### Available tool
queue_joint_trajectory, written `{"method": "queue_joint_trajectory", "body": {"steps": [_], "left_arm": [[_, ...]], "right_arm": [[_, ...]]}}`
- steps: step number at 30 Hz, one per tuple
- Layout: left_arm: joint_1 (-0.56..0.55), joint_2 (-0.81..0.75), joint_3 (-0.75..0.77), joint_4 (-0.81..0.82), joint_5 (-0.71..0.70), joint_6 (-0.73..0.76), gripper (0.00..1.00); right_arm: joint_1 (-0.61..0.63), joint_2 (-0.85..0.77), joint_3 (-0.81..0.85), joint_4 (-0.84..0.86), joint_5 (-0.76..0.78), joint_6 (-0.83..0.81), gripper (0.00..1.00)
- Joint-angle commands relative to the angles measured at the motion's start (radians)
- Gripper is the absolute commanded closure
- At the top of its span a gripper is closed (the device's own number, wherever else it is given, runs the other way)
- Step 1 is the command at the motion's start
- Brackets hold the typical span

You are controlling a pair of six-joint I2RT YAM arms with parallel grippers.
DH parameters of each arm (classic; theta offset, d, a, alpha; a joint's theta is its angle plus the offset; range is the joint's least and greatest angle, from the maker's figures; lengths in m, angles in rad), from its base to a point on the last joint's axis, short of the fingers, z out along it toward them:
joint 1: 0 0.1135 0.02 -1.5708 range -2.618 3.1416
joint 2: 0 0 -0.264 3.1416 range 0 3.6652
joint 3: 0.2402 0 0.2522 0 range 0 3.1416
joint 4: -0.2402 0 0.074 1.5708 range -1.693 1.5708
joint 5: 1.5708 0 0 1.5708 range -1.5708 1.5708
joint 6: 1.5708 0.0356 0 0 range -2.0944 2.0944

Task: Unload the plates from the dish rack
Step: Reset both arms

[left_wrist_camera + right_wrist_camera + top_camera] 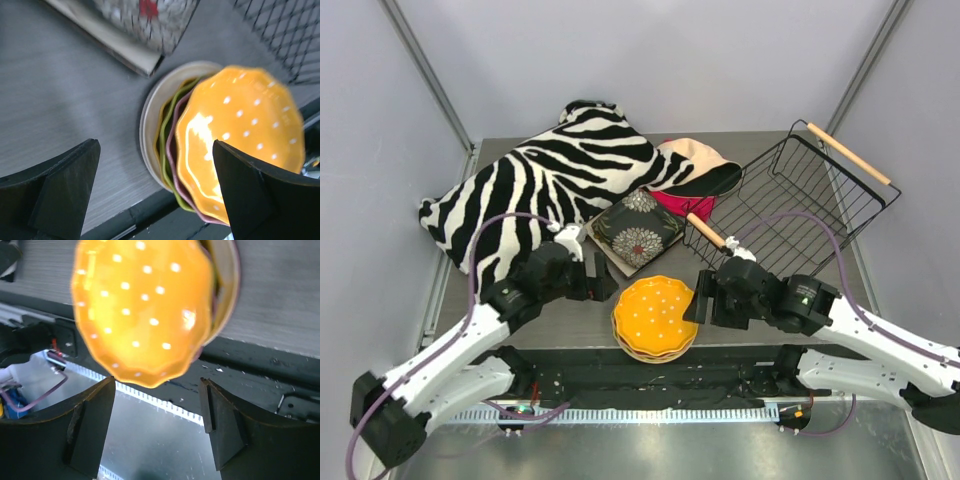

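Note:
A stack of round plates stands at the table's near edge, the orange dotted plate [655, 316] on top. The left wrist view shows the orange plate [240, 135] over pink, green and cream rims. A dark square plate [638, 232] with big flowers lies on a cream square plate [603, 254] behind the stack. The black wire dish rack [800, 190] stands tilted at the right, and I see no plates in it. My left gripper [603, 282] [155, 150] is open just left of the stack, holding nothing. Just right of the stack, my right gripper [698, 298] [157, 385] is open and holds nothing, with the orange plate [142, 310] ahead of its fingertips.
A zebra-striped cloth [535, 190] fills the back left. A peach floppy hat [695, 162] lies over something pink-red [682, 204] behind the square plates. One wooden handle [705, 230] of the rack points to the right of the stack. A black strip [650, 375] runs along the table's near edge.

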Motion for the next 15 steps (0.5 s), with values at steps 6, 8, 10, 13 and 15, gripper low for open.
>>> {"method": "queue_joint_trajectory", "body": {"steps": [6, 8, 10, 13, 15], "left_arm": [[0.064, -0.178, 0.275, -0.262, -0.251, 0.037, 0.00], [0.067, -0.179, 0.335, -0.297, -0.265, 0.034, 0.00], [0.069, -0.164, 0.406, -0.340, -0.290, 0.021, 0.00], [0.069, -0.112, 0.511, -0.426, -0.328, 0.020, 0.00], [0.069, -0.072, 0.568, -0.481, -0.377, 0.016, 0.00]], "right_arm": [[-0.028, 0.032, 0.352, -0.011, 0.407, -0.296, 0.06], [-0.080, 0.024, 0.397, -0.008, 0.473, -0.362, 0.00], [-0.218, 0.027, 0.447, 0.004, 0.487, -0.489, 0.00], [-0.481, 0.059, 0.460, 0.062, 0.312, -0.653, 0.00], [-0.688, 0.093, 0.434, 0.109, 0.114, -0.719, 0.00]]}}
